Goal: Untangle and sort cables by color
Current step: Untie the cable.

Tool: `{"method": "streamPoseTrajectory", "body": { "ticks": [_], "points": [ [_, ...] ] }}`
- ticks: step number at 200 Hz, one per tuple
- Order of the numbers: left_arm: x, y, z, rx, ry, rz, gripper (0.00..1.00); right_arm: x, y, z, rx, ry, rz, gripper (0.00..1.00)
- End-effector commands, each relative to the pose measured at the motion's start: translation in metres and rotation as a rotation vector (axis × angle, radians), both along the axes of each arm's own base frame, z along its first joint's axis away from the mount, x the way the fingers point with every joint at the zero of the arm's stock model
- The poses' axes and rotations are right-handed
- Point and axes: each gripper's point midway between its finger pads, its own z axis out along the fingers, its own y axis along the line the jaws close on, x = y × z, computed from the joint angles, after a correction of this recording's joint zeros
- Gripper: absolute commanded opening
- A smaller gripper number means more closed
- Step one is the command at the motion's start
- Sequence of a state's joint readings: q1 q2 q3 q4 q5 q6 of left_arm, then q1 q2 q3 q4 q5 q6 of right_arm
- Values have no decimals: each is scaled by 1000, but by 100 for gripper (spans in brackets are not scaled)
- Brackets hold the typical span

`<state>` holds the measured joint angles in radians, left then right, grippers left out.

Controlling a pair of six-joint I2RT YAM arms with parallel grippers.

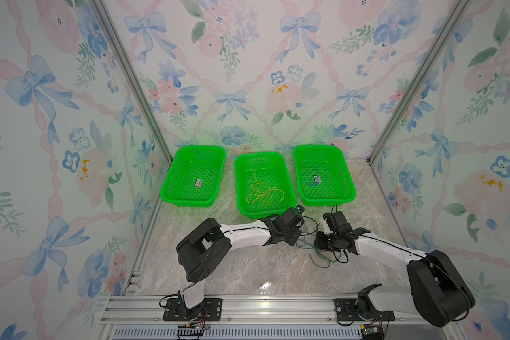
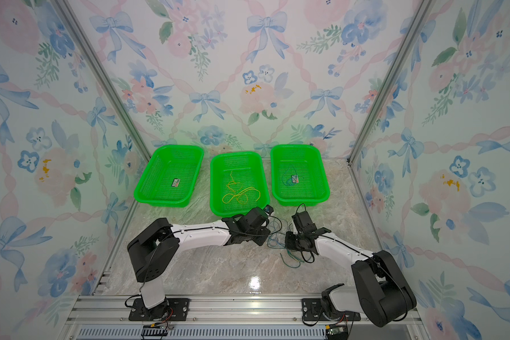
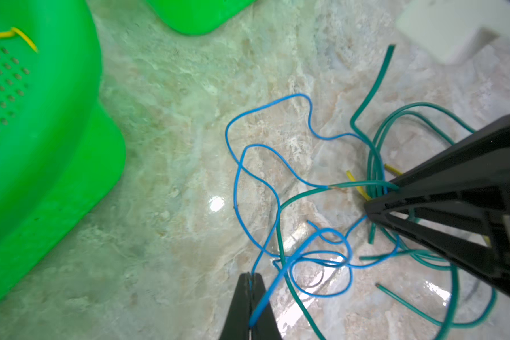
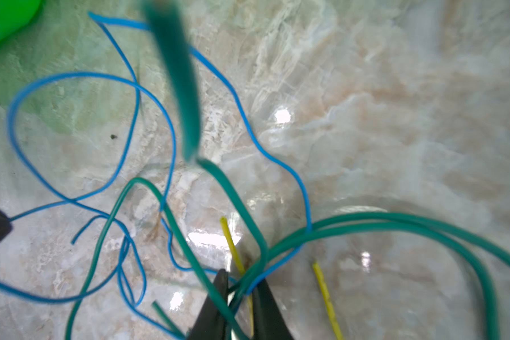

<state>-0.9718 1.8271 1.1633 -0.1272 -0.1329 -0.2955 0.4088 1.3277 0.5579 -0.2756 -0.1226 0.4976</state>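
Note:
A tangle of thin cables (image 1: 308, 240) lies on the marble table between my two grippers. My left gripper (image 3: 251, 278) is shut on a blue cable (image 3: 239, 164), which loops away across the table. My right gripper (image 4: 242, 281) is closing on a bunch of dark green cables (image 4: 395, 220) together with a blue cable (image 4: 277, 159). A short yellow cable (image 4: 231, 238) runs into the same jaws. The two grippers are a hand's width apart, tips facing each other. More green loops (image 1: 321, 260) trail toward the front of the table.
Three green baskets stand in a row at the back. The left basket (image 1: 168, 176) holds only a label. The middle basket (image 1: 236, 182) holds yellow cables (image 1: 262, 195). The right basket (image 1: 348, 176) holds a blue cable (image 1: 308, 176). Floral walls enclose the table.

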Motion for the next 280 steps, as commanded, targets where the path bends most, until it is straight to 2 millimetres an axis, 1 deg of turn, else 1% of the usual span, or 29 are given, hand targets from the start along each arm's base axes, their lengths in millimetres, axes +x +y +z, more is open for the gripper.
{"method": "streamPoseTrajectory", "body": {
  "ticks": [1,27,40,55,69,95,115,122,131,150,172,183,200,211,222,235,246,263,280],
  "points": [
    [13,10,34,-17,-103,60,0,-9,-11,-7,-60,15,1,11],
    [12,15,54,-47,-132,74,0,-10,-17,-9,-84,16,-19,9],
    [12,19,68,-68,-154,88,0,-9,-22,-9,-101,18,-41,8],
    [13,30,87,-84,-198,120,0,-8,-24,-10,-104,18,-55,7],
    [16,45,110,-101,-258,170,0,-7,-24,-10,-101,16,-65,7],
    [15,80,162,-152,-384,265,0,-6,-25,-9,-100,13,-72,7],
    [9,104,204,-209,-468,311,0,-5,-26,-8,-101,8,-80,7],
    [5,110,217,-231,-490,312,0,-4,-26,-7,-99,3,-83,7],
    [1,116,230,-250,-515,306,0,-3,-26,-6,-96,-3,-84,8],
    [-7,130,253,-291,-557,311,0,0,-24,0,-81,-25,-86,14],
    [-10,150,266,-294,-607,366,0,6,-22,10,-57,-68,-94,16],
    [-11,165,275,-291,-639,417,0,8,-23,13,-53,-81,-99,16],
    [-14,193,288,-293,-691,508,0,10,-29,11,-55,-78,-118,16],
    [-19,202,298,-315,-708,519,0,10,-31,9,-54,-68,-126,16],
    [-23,203,306,-343,-713,492,0,10,-31,10,-48,-67,-126,17],
    [-28,200,311,-375,-709,453,0,12,-29,16,-35,-75,-122,25],
    [-31,195,314,-399,-703,414,0,15,-25,28,-16,-96,-109,30],
    [-35,184,313,-418,-685,346,0,21,-16,57,26,-163,-66,39],
    [-38,173,312,-433,-666,288,0,27,-4,97,76,-264,8,45]
  ]
}}
